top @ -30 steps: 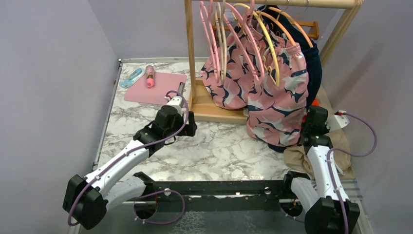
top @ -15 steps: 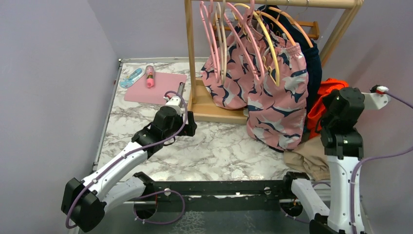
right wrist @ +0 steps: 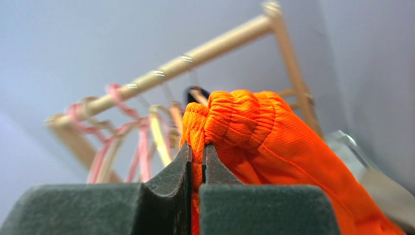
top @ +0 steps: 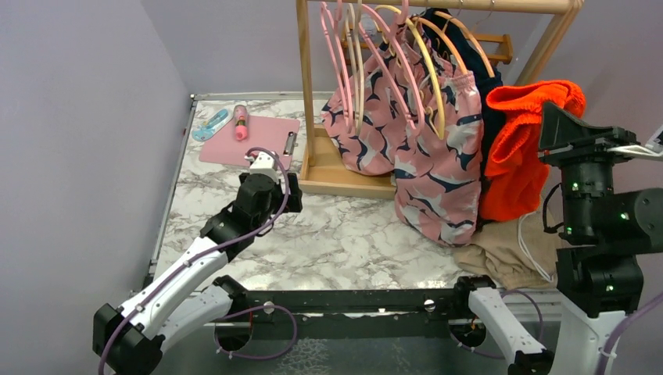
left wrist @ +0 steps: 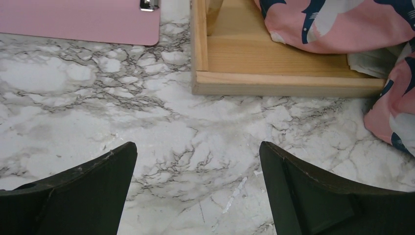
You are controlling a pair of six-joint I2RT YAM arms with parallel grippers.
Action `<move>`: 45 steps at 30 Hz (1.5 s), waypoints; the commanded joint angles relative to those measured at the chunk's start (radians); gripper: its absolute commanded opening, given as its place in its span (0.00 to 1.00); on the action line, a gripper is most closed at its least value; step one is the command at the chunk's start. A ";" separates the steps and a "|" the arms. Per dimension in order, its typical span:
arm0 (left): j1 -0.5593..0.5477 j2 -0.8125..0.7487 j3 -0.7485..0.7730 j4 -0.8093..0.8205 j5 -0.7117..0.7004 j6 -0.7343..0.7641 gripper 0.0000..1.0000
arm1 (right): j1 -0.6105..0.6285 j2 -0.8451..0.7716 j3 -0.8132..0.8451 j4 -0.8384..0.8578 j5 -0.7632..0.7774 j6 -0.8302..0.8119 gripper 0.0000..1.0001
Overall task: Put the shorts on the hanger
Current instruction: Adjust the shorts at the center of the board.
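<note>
The bright orange shorts hang bunched in the air at the right end of the rack. My right gripper is shut on their elastic waistband. In the right wrist view, orange fabric is pinched between the closed tips of the right gripper. The pale-yellow hanger hangs on the rail among pink ones, left of the shorts, and appears blurred behind the grip. My left gripper hovers low over the marble, open and holding nothing, just in front of the rack's base.
Pink shark-pattern shorts hang on pink hangers from the wooden rack, with a navy garment behind them. The rack's base lies ahead of the left gripper. A beige garment is heaped at the right. A pink clipboard with a pink tube lies at the back left.
The right arm has risen from beside the rack's foot to rail height, lifting the orange shorts off the beige heap. The left arm has drawn back slightly to the left.
</note>
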 commanded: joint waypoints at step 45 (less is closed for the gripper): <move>-0.004 -0.511 -0.097 0.032 -0.441 0.040 0.98 | 0.667 0.560 0.227 0.667 -1.371 0.120 0.01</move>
